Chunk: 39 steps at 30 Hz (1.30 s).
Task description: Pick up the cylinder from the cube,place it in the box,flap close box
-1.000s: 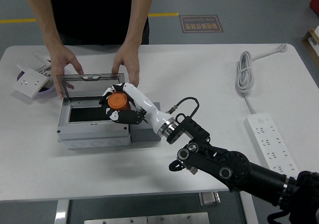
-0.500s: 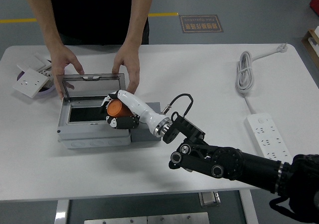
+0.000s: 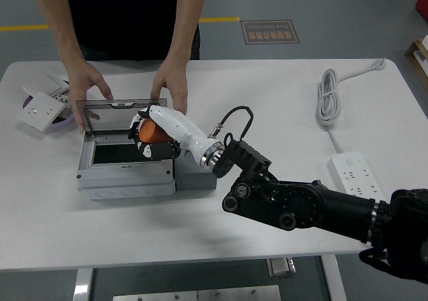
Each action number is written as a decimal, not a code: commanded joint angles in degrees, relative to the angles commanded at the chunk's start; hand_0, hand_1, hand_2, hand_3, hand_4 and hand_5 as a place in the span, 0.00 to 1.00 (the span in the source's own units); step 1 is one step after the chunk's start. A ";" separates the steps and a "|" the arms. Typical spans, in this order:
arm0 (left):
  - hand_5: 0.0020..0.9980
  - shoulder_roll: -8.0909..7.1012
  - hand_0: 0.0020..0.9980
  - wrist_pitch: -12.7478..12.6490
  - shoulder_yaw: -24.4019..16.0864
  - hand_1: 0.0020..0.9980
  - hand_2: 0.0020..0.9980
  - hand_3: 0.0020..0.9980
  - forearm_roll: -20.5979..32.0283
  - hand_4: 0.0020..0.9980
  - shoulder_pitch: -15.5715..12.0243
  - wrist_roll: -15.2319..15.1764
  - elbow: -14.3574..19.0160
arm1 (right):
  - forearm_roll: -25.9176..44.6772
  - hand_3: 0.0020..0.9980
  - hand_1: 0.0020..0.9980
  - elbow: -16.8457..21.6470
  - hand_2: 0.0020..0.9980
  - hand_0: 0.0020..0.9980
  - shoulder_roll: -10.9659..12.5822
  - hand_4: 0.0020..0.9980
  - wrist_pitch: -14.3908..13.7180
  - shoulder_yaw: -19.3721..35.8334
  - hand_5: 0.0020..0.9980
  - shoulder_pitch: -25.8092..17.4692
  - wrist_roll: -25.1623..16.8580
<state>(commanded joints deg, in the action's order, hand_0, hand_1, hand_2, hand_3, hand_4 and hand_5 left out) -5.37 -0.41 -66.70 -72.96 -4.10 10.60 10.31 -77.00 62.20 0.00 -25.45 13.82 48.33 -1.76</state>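
Right hand (image 3: 155, 135), white-shelled with black fingers, is closed around the orange cylinder (image 3: 148, 132) and holds it over the right part of the open grey box (image 3: 124, 174), just above the dark well inside. That is the relation the coming move turns on: the cylinder sits within the hand's grasp, the box cavity lies directly below and slightly to the left of it, so the release seems to need only a short drop or a small shift left, not a further reach. The cylinder's long axis appears to run roughly left to right, lying across the hand, with one round end facing left; how far it stands above the box floor cannot be told. The clear lid (image 3: 120, 111) stands raised at the far edge, and a person (image 3: 127, 13) at the far side rests both hands on it, one at its left corner, one at its right, keeping it out of the way. The grey cube (image 3: 194, 177) lies just right of the box, under the forearm, with nothing on it. The left arm is out of sight, so the right hand is the only one placed to do the drop. A power strip (image 3: 358, 184) and a coiled cable (image 3: 328, 97) lie well apart to the right on the worktop (image 3: 267, 100).
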 joint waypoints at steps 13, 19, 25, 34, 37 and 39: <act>0.00 -0.46 0.92 0.19 -2.50 0.85 0.86 0.95 -2.94 0.00 -0.21 0.88 0.00 | -12.02 0.22 0.19 0.00 0.23 0.07 0.00 0.00 4.30 -2.06 0.00 6.09 11.72; 0.00 -0.78 0.92 0.16 -3.01 0.85 0.86 0.95 -3.53 0.00 -0.33 1.06 0.00 | -12.85 0.23 0.19 1.11 0.23 0.07 0.00 0.00 5.75 -3.46 0.00 7.53 15.20; 0.00 -1.03 0.92 0.18 -3.71 0.85 0.86 0.95 -4.30 0.00 -0.36 1.27 0.00 | -12.48 0.23 0.19 2.12 0.24 0.06 0.00 0.00 6.60 -4.64 0.00 8.56 17.47; 0.00 -1.54 0.92 0.24 -4.62 0.85 0.86 0.95 -5.45 0.00 -0.42 1.64 0.00 | -11.47 0.24 0.19 2.28 0.25 0.05 0.00 0.00 7.74 -6.76 0.00 11.49 18.94; 0.00 -1.69 0.92 0.24 -4.90 0.85 0.86 0.95 -5.77 0.00 -0.31 1.68 0.00 | -7.96 0.25 0.19 2.11 0.27 0.05 0.00 0.00 6.29 -7.62 0.00 11.63 17.05; 0.00 -1.70 0.92 0.26 -4.89 0.85 0.86 0.95 -5.82 0.00 -0.27 1.69 0.00 | -5.32 0.25 0.19 1.83 0.27 0.05 0.00 0.00 4.81 -8.04 0.00 11.25 14.98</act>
<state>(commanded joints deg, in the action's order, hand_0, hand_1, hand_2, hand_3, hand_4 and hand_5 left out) -7.06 -0.15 -71.59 -78.78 -4.37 12.29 10.31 -82.33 64.03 0.00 -20.64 5.78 59.58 13.22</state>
